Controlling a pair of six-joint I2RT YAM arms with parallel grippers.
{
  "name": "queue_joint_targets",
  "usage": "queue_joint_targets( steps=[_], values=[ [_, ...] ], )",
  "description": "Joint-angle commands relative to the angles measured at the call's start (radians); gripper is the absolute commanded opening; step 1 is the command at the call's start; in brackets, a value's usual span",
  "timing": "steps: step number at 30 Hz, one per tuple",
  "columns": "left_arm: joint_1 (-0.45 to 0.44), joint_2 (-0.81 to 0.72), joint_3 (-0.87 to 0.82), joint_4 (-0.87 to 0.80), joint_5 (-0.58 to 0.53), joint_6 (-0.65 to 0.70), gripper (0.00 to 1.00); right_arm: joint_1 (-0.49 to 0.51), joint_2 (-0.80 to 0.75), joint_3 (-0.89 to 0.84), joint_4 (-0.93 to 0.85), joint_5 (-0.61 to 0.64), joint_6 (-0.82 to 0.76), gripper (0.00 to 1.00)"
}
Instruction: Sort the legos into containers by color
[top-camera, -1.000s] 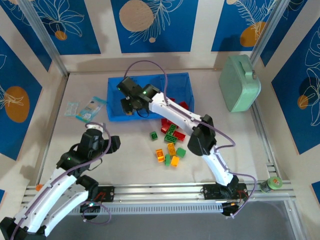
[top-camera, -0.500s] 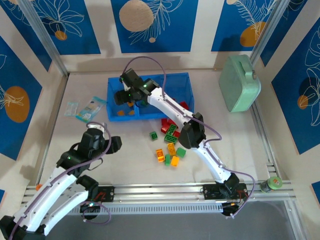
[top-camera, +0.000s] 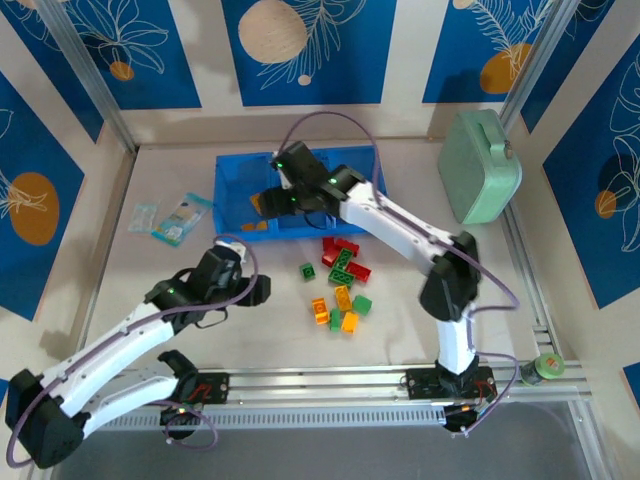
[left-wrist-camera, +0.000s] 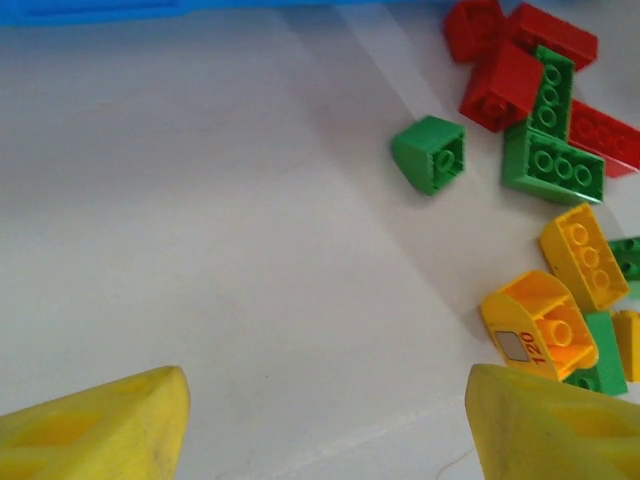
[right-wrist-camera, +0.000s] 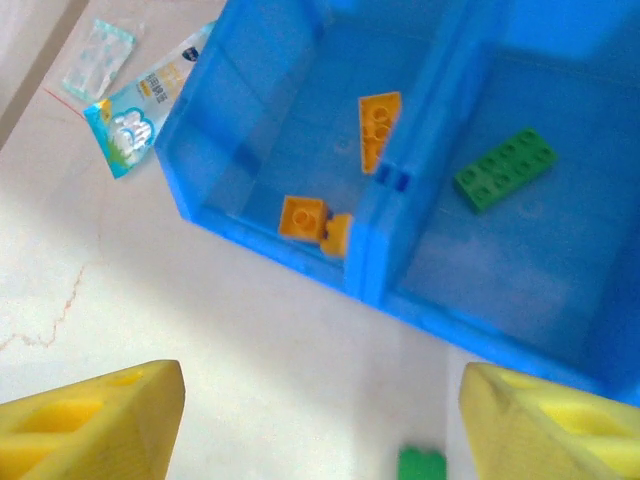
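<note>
- Drop made: right gripper (top-camera: 271, 200) has sprung wide, empty, over the left end of the tray (right-wrist-camera: 250, 250).
- Three orange bricks (right-wrist-camera: 300, 217) now lie in the left compartment, a green one (right-wrist-camera: 505, 168) in the middle.
- Meanwhile left gripper (left-wrist-camera: 325, 420), spread and empty, has swung in toward the loose legos (top-camera: 340, 280) just near of the tray. Next pick looks like its own.

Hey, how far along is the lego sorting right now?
About a third done. Done: a few orange bricks lie in the left compartment of the tray, and one green plate lies in the next. In hand: nothing; the right gripper hangs open by the tray, and the left gripper is open facing the table. Left: the pile of red, green and yellow bricks there.
</note>
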Motion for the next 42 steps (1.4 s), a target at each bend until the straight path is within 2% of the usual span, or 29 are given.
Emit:
queue_joint_targets(
  steps=[1,7,14,19,28,33,42],
  values=[
    [-0.051,0.068,0.053,0.075,0.028,0.007,0.73,-0.035,-0.157,-0.186,0.122,0.027,0.055,0.74],
    [-0.178,0.246,0.112,0.143,0.019,-0.044,0.73,-0.09,-0.346,-0.471,0.159,0.041,0.126,0.75],
    [-0.25,0.405,0.152,0.228,0.018,-0.125,0.73,-0.113,-0.481,-0.683,0.176,0.043,0.166,0.75],
    [-0.242,0.492,0.211,0.186,-0.068,-0.144,0.73,-0.122,-0.573,-0.81,0.183,0.051,0.196,0.75],
    [-0.179,0.748,0.379,0.143,-0.107,-0.112,0.73,-0.138,-0.74,-0.949,0.16,0.081,0.234,0.75],
    [-0.151,0.817,0.413,0.138,-0.136,-0.136,0.71,-0.154,-0.815,-1.006,0.147,0.082,0.245,0.75],
    [-0.121,0.935,0.5,0.118,-0.128,-0.129,0.62,-0.186,-0.863,-1.052,0.153,0.067,0.247,0.74]
  ],
)
